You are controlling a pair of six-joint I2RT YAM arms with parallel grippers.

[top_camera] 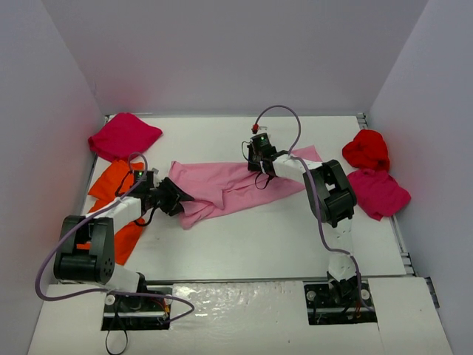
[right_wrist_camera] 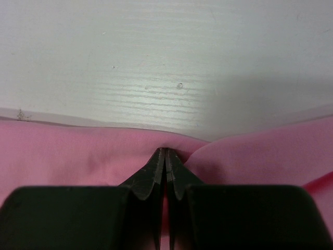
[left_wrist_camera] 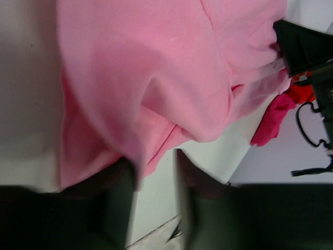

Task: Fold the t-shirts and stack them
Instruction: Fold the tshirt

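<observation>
Right, the light pink t-shirt point(top_camera: 222, 188) lies stretched on the table point(top_camera: 295, 244), right gripper point(right_wrist_camera: 165, 156) pinching its far edge, left gripper point(left_wrist_camera: 156, 164) gaping at its left end, so it looks like spreading before the fold, and the left must clamp next.

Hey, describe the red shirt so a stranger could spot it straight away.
Look to the far right corner of the white table. Two crumpled shirts lie there. The red shirt is the farther one, bunched tighter and a truer red than the magenta shirt beside it.
</observation>
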